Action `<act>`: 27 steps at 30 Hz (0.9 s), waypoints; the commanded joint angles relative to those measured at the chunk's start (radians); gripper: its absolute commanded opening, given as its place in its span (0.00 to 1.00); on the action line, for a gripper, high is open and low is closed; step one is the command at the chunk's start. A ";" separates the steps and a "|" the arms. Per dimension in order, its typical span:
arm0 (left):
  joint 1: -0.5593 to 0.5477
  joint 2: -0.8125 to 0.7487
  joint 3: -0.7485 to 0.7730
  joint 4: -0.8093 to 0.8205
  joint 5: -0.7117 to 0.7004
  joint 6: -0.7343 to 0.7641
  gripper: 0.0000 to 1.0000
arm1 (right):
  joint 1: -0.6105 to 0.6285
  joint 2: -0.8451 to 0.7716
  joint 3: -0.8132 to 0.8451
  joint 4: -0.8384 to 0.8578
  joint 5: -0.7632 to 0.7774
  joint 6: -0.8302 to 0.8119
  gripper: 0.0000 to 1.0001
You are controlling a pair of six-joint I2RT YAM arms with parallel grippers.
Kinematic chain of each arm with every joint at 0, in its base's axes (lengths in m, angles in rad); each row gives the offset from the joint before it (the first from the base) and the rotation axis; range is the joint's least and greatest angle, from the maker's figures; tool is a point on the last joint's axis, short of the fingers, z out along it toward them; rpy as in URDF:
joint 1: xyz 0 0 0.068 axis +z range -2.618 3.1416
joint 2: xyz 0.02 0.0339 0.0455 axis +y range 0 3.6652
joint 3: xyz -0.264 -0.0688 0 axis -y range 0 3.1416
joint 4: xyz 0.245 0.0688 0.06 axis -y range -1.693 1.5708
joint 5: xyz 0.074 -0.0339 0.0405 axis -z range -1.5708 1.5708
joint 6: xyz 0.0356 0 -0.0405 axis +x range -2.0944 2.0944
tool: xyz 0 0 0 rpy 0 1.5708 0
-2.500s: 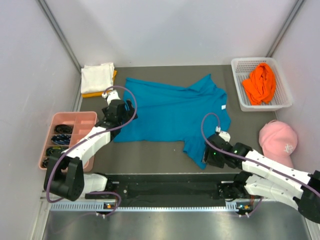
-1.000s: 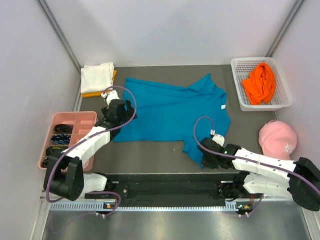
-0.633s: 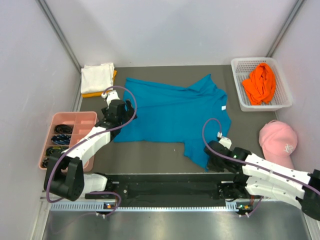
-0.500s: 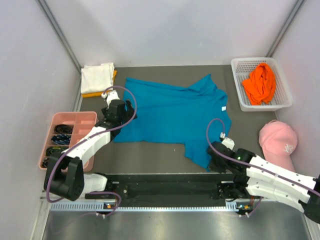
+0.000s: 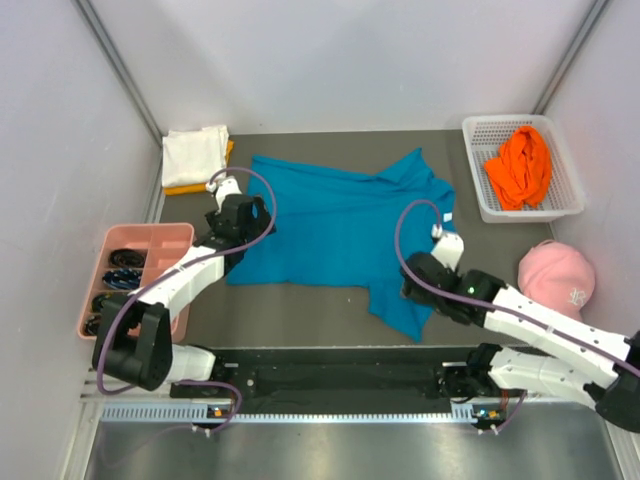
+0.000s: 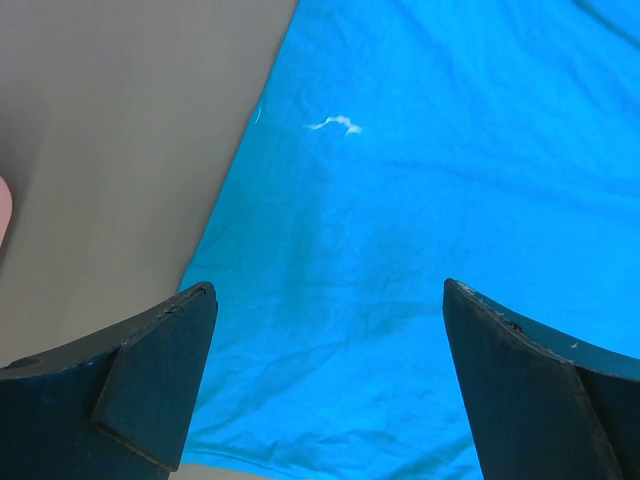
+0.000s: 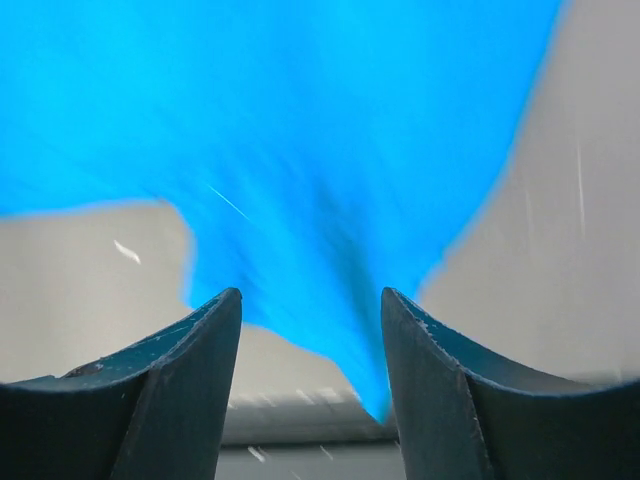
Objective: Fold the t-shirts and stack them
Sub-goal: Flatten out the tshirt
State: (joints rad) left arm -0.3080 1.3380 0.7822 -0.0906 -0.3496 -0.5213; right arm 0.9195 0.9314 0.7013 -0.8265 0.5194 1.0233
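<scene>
Right claw (image 7: 310, 296) parted, over teal-blue t-shirt (image 5: 340, 225) — empty; left claw (image 6: 328, 288) wide, empty

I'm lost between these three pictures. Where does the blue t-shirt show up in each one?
Top external: the teal-blue t-shirt lies spread out mid-table.
Left wrist: the shirt fills the centre and right.
Right wrist: blurred, the shirt fills the upper part, one corner tapering downward.
Shared landmark: the bare grey table bordering the shirt's edge, upper left and lower right.
</scene>
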 commanded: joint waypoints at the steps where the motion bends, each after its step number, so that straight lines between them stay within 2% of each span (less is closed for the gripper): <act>1: 0.006 -0.005 0.054 0.034 -0.015 0.012 0.99 | -0.076 0.121 0.167 0.194 0.188 -0.210 0.57; 3: 0.006 -0.005 0.052 0.034 -0.014 0.012 0.99 | -0.163 0.190 0.199 0.347 0.095 -0.304 0.56; 4: 0.006 -0.005 0.051 0.034 -0.011 0.012 0.99 | -0.256 0.213 0.207 0.395 0.055 -0.331 0.55; 8: 0.006 0.000 0.046 0.031 0.004 0.007 0.99 | -0.444 0.401 0.325 0.547 -0.096 -0.457 0.53; 11: 0.006 0.007 0.045 0.037 0.026 0.004 0.99 | -0.557 0.608 0.522 0.607 -0.213 -0.529 0.52; 16: 0.007 0.024 0.054 0.042 0.018 0.015 0.99 | -0.608 0.877 0.713 0.693 -0.305 -0.627 0.49; 20: 0.006 0.043 0.061 0.051 0.024 0.015 0.99 | -0.634 1.035 0.906 0.676 -0.357 -0.661 0.48; 27: 0.007 0.066 0.068 0.049 0.028 0.018 0.99 | -0.679 1.266 1.133 0.630 -0.407 -0.677 0.45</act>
State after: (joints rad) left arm -0.3061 1.4014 0.8089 -0.0818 -0.3248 -0.5201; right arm 0.2745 2.1063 1.7081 -0.1951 0.1608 0.3820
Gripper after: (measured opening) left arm 0.990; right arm 0.456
